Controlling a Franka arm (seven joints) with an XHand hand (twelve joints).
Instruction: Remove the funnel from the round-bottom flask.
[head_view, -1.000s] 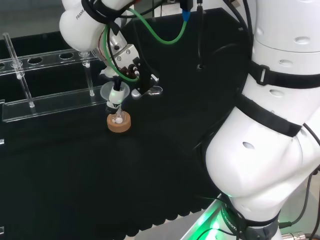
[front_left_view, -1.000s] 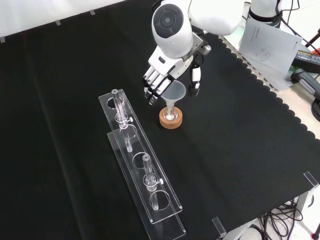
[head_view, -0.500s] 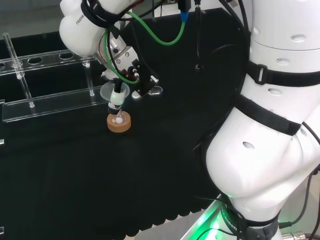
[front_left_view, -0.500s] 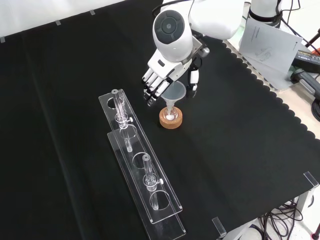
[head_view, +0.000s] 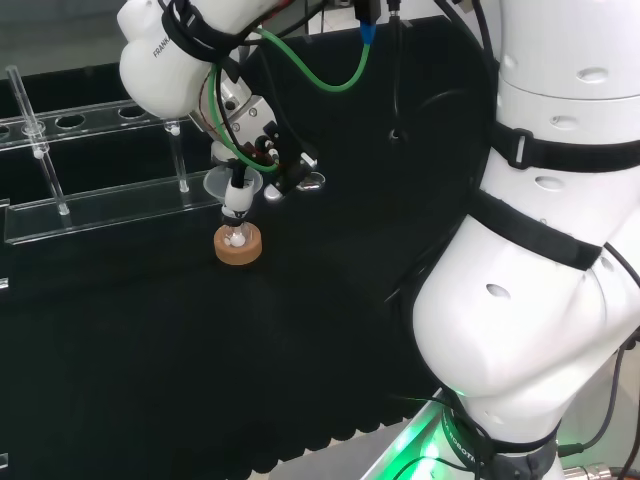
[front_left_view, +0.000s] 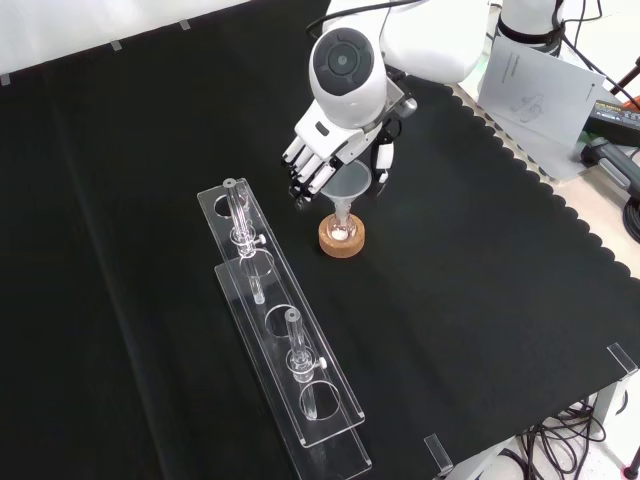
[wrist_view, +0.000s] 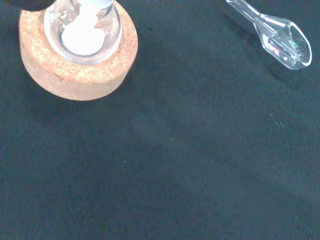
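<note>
A small round-bottom flask (front_left_view: 343, 228) with white powder (wrist_view: 82, 36) in it stands on a cork ring (front_left_view: 341, 240) (head_view: 238, 247) (wrist_view: 75, 70). A clear funnel (front_left_view: 349, 183) (head_view: 231, 184) sits above it, its stem reaching down into the flask's neck. The hand (front_left_view: 322, 150) (head_view: 250, 135) is curled round the funnel's bowl. In the front view the fingers (front_left_view: 306, 176) lie on the bowl's left and the thumb (front_left_view: 384, 160) on its right.
A clear glass scoop (wrist_view: 272, 29) (head_view: 311, 182) lies on the cloth close to the ring. One long clear two-level rack with upright posts stands near the flask. Papers (front_left_view: 540, 80) lie off the cloth's edge at the front view's top right.
The hand has shifted slightly, and the funnel's stem is still in the flask. Flask and cork ring have stayed in place.
</note>
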